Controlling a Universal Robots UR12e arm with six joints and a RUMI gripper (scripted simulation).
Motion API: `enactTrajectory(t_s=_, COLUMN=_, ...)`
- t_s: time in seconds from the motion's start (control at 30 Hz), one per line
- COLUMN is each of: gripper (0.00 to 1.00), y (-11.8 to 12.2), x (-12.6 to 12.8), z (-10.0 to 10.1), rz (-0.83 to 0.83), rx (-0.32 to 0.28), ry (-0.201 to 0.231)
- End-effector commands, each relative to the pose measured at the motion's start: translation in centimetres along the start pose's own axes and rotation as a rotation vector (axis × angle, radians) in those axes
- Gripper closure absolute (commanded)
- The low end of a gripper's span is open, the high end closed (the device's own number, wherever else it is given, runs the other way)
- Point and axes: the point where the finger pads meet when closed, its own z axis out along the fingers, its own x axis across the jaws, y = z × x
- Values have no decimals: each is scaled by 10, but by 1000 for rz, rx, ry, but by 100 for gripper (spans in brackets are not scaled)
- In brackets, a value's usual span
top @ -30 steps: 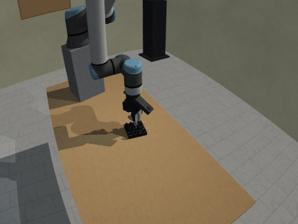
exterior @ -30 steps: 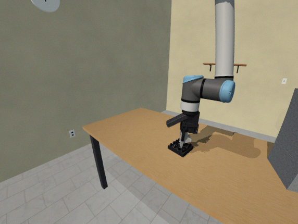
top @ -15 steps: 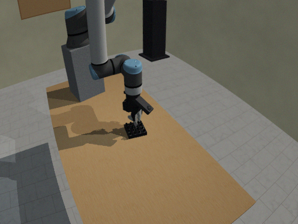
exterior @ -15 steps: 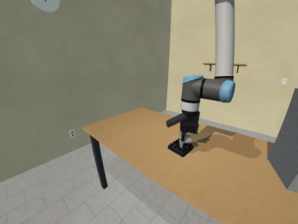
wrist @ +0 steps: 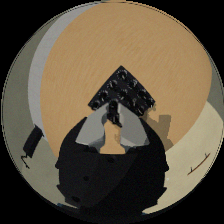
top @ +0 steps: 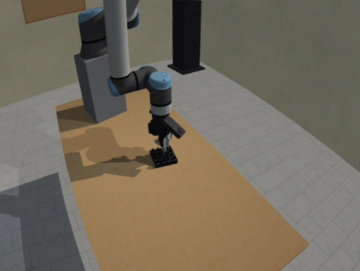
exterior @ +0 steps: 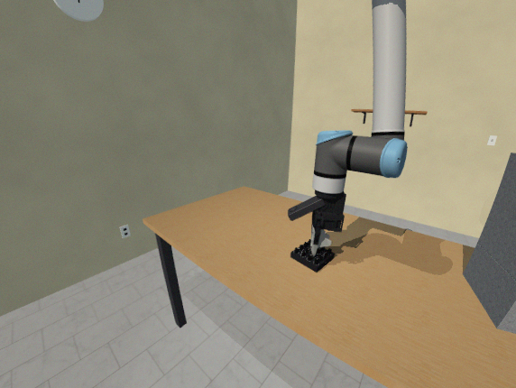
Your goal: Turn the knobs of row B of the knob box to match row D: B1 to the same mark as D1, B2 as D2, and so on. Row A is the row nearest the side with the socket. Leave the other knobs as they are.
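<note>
Below the hand [top: 165, 150] [exterior: 314, 253] [wrist: 113, 103], on the wide tan wooden desk [top: 189, 205] [exterior: 225, 235] [wrist: 100, 40], I have the square black knob box [top: 167, 164] [exterior: 304, 263] [wrist: 121, 69], cornerwise in my wrist view, mostly ahead of the fingertips. They're nearly together down among its small black knobs; I can't tell whether they clamp one, nor its row. I'd want the hand's axis centred over a B knob before twisting.
</note>
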Motion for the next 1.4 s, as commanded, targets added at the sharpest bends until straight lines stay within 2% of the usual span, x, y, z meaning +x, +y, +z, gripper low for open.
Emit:
enactTrajectory(t_s=0.0, gripper=96, y=0, x=0, z=0, rz=0, rx=1, ry=0)
enactTrajectory(t_s=1.37, gripper=96, y=0, x=0, z=0, rz=15, rx=1, ry=0)
